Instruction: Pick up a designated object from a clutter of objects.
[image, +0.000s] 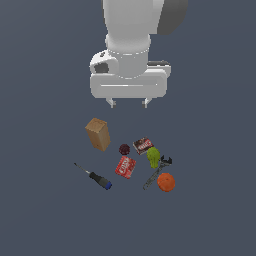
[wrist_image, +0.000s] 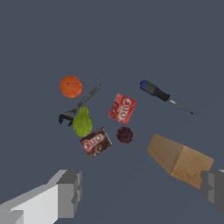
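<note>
Screwdriver lies flat on the worktop, apart from the clutter at the exterior view's left, blue end pointing away from the arm. Tool hangs above, jaws wide, empty. Below it: block, ball, red packet, fruit on wrench, orange.

A flat dark grey-blue floor is carrying a loose cluster of items. Lying on it are a screwdriver, a tan wooden block, a dark red ball, a red packet, a dark red-brown box, a green fruit, a grey wrench and an orange.
</note>
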